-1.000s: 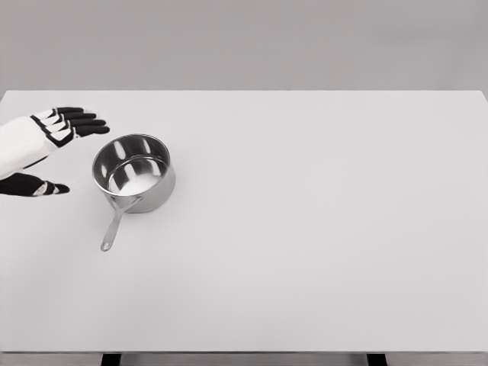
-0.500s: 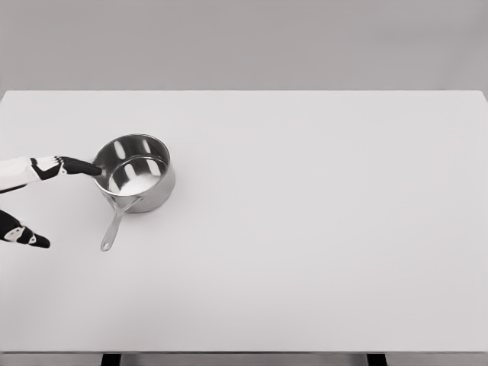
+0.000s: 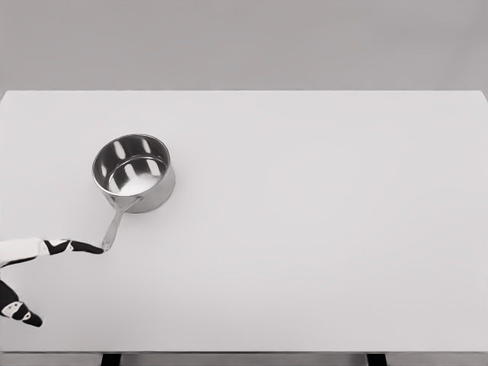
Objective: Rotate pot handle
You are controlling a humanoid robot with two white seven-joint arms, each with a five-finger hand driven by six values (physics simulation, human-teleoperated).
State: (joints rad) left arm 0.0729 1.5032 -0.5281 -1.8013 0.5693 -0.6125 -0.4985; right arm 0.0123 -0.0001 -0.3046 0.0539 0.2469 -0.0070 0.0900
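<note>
Steel, polished and mirror-bright, forms the small saucepan [image 3: 134, 172], a straight-walled cylinder with an open round mouth and an empty, reflective floor. It stands up and to the right of the left hand [image 3: 47, 263], its slim flat handle [image 3: 116, 226] running down toward that hand and ending in a rounded tip. The hand is spread wide and holds nothing: its extended black fingertips [image 3: 90, 248] lie at the handle's tip (touching or just short of it; the view cannot settle which), while the thumb hangs well below, apart from everything. The step in hand appears to be making contact with the handle's end. The next move likely calls for a sideways push there, sweeping the handle round while the pot pivots on the smooth, matte white table [image 3: 320, 229].
</note>
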